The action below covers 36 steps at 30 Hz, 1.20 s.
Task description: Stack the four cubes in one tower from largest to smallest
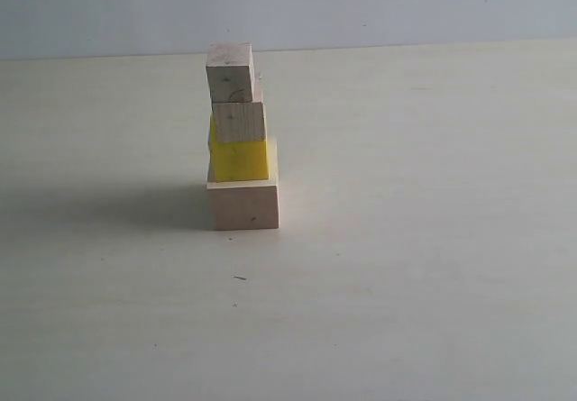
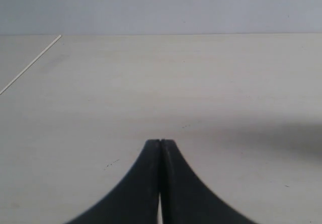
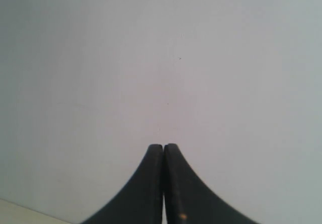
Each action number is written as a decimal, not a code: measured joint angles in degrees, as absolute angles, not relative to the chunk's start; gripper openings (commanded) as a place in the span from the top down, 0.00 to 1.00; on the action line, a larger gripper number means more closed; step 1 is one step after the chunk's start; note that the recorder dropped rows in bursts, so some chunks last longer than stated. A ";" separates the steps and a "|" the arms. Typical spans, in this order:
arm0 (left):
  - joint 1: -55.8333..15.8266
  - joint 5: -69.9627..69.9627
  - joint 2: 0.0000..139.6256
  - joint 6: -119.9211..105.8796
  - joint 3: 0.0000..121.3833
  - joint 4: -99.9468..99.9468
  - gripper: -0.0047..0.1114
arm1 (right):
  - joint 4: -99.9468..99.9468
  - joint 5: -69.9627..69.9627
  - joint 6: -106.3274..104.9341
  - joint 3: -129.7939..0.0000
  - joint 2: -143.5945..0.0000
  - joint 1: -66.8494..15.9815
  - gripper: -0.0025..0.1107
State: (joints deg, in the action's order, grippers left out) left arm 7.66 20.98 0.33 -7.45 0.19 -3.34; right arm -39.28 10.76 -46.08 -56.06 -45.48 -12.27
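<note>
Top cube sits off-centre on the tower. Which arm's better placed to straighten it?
Left, marginally: the left claw looks across the table, the right claw points at bare wall. Both are shut; neither wrist view shows the tower.

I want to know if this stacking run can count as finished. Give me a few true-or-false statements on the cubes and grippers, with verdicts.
1. The yellow cube rests on the large cube. True.
2. The top cube sits flush over the small cube beneath it. False: in the exterior view it is shifted to the left and overhangs that side.
3. The left gripper holds a cube. False: it is shut with nothing between its jaws.
4. The right gripper is shut. True.
5. Only three cubes are stacked. False: all four are.
</note>
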 measured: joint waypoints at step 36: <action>7.66 21.09 0.33 -7.45 0.19 -3.34 0.96 | 0.95 23.31 0.00 -28.28 -21.30 0.79 0.98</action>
